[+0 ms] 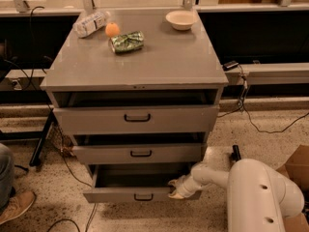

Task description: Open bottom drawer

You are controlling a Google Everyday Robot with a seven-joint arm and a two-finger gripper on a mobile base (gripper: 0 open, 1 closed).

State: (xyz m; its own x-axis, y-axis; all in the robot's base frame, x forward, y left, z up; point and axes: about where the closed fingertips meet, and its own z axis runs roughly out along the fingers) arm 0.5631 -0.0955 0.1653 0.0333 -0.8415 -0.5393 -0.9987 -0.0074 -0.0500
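Observation:
The grey cabinet [140,62] has three drawers. The bottom drawer [116,195] is the lowest, with a short grey front and a small black loop handle [143,197]. It stands pulled out, and its dark inside shows. My gripper [176,188] is at the right end of that drawer's front, at its top edge, on the end of my white arm [256,192] that reaches in from the lower right. The middle drawer [140,153] and top drawer [137,118] stick out slightly.
On the cabinet top lie a plastic bottle [91,23], an orange [112,29], a green chip bag [127,41] and a white bowl [180,19]. A person's foot [14,206] is at lower left. A cardboard box [297,170] sits at the right. Cables run on the floor.

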